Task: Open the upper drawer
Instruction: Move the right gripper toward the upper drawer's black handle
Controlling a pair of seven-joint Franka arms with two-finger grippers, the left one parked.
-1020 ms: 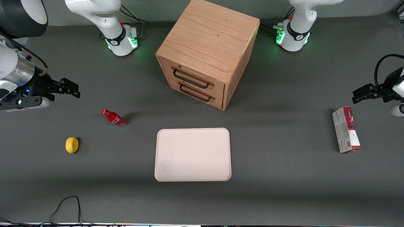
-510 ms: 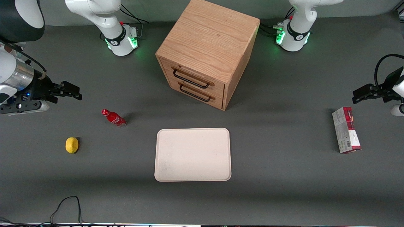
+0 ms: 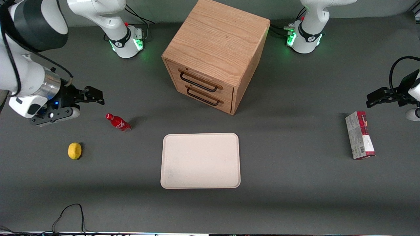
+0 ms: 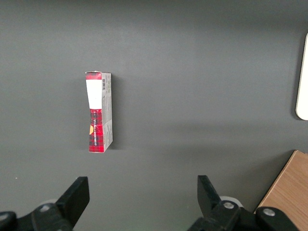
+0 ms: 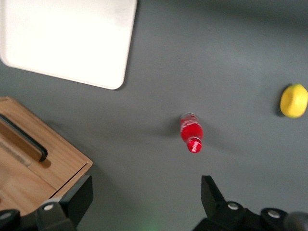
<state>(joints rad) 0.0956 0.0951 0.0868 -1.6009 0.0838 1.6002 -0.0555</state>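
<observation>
So far nothing is done: we hold our black two-finger gripper (image 3: 95,95), jaws spread and empty, well apart from the shut light-oak upper drawer (image 3: 200,82) of the boxy wooden cabinet (image 3: 216,42).

The pincer (image 3: 98,96) now sits closer to the cabinet (image 3: 216,55) than a second ago, fingers apart, above the red bottle (image 3: 118,122).

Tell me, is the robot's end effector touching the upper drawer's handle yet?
Apart. The front view shows the end effector near the red bottle, with bare table separating it from the upper drawer.
</observation>
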